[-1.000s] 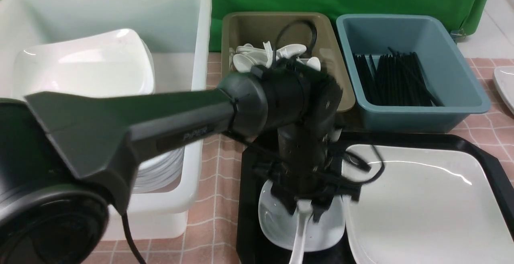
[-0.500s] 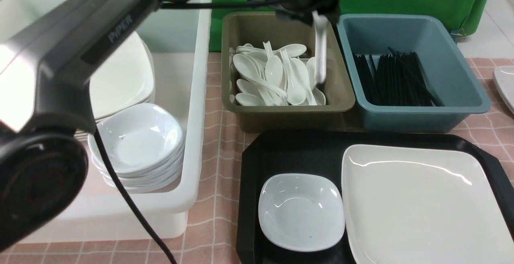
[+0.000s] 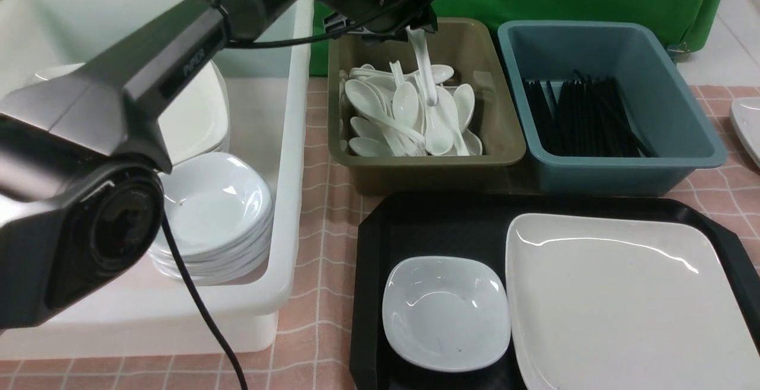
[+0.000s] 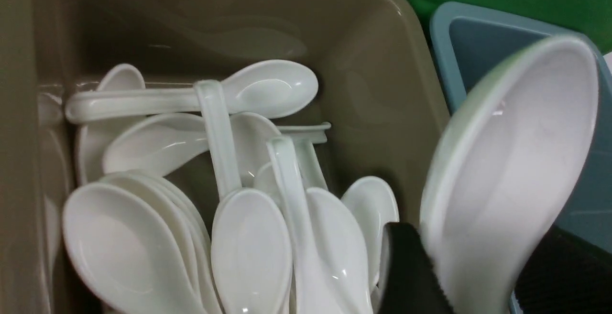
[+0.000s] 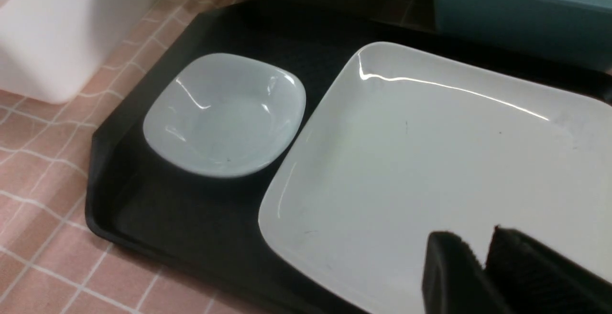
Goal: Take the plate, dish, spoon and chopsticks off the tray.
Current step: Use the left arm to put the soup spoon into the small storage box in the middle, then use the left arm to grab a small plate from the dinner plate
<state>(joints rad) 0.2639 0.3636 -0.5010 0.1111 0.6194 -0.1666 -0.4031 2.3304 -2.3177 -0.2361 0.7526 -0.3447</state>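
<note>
Your L pincer [image 3: 417,27] is up over the olive tub [image 3: 504,143], w/ the spoon [image 3: 426,75] hanging straight below it. The spoon's long axis is near upright, bowl end down, just above the heap of spoons [image 3: 386,123] in that tub. So the drop is straight down; no sideways shift needed, imo. In the L wrist view the jaws sit either side of the handle, but you can't tell from these pics whether they're clamped on it or slack, so check before you pull away. Other items: the dish [image 3: 445,313] sits on the tray [image 3: 427,224] at its L end, just beside the plate [image 3: 629,307], which fills the R part. The dish is nearer your L arm. The plate lies ahead of your R pincer [image 5: 485,259], whose jaws are a narrow slit apart w/ nothing btwn them. No chopsticks visible on the tray; black sticks lie in the blue tub [image 3: 683,152]. Risk, prob: the spoon lands on the heap and skids.
</note>
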